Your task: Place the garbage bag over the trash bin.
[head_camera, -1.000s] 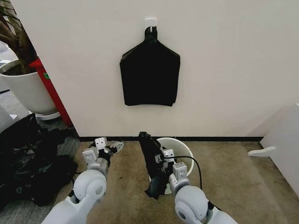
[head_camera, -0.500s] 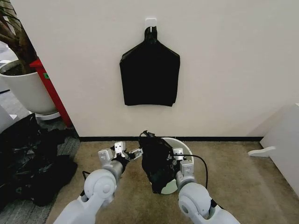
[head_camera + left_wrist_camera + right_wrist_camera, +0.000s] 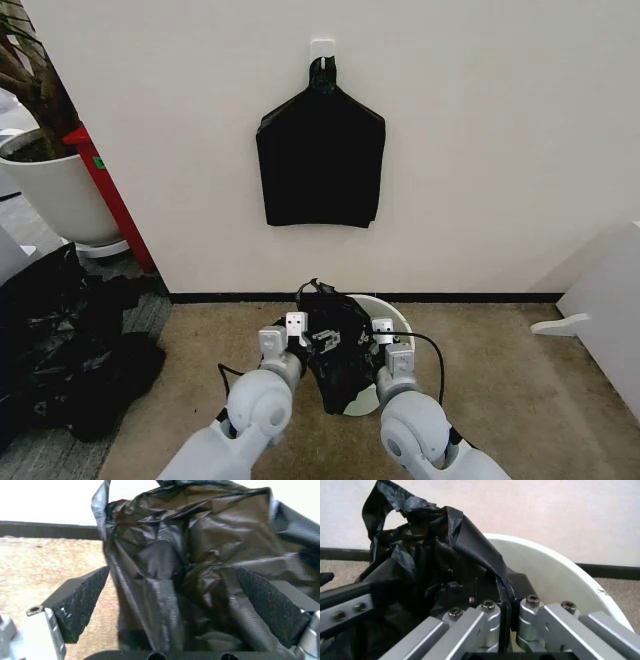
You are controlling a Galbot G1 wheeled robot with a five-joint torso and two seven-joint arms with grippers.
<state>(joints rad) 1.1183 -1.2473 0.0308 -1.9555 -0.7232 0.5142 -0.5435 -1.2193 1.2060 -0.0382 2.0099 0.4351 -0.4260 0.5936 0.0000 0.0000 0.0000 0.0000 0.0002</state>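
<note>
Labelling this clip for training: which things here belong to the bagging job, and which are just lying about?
In the job: garbage bag, trash bin, left hand, right hand.

Lying about: black bundle on the wall hook, plant pot, black plastic heap.

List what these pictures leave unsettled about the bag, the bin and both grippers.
- Trash bin: in the head view the garbage bag covers its near rim; the bin's inside shows only in part.
- Left gripper: open around the bag's film; contact unclear.
- Right gripper: appears shut on a fold, fingertips buried in plastic.
- Bag's mouth: lost among wrinkles.
</note>
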